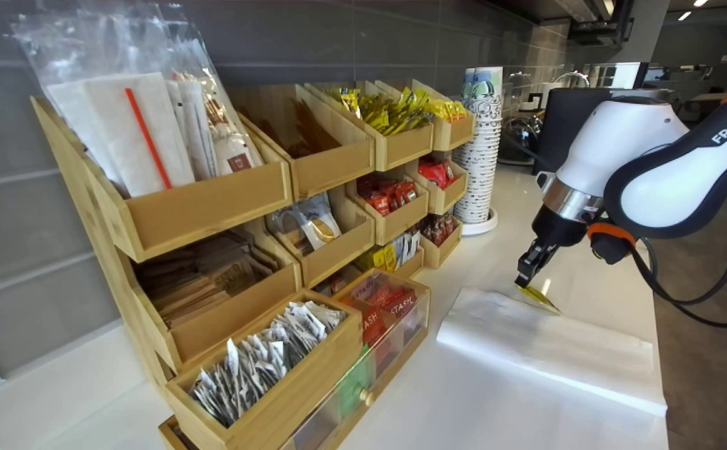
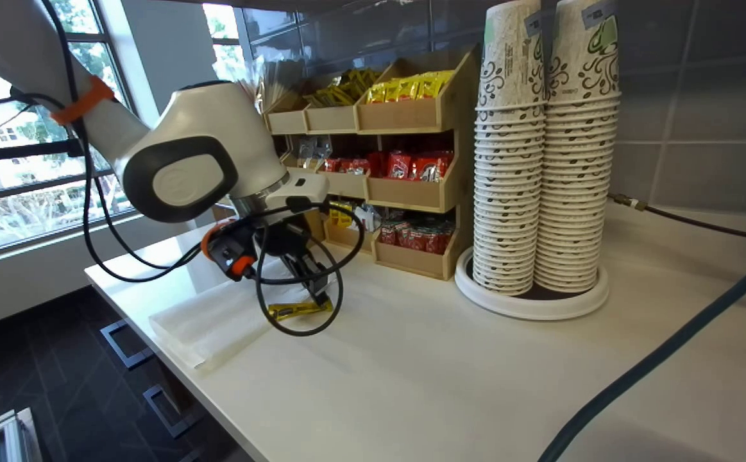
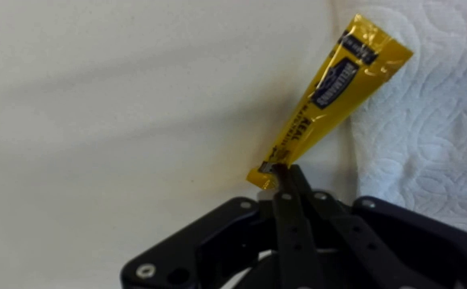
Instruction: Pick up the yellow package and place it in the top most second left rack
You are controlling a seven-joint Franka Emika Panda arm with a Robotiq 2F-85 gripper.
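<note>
- Nearest the wrist camera, the end effector is clamped on one end of the yellow package, presumably so its length is left free for lowering.
- The package is held across the margin of the paper towel, which is laid towards the front edge of the surface; contact cannot be judged.
- The rack is set along the back edge, apparently to be filled from above.

Hand clamped on yellow package, at far edge of paper towel | wooden rack: frame-left of towel | cup stack: beyond towel
</note>
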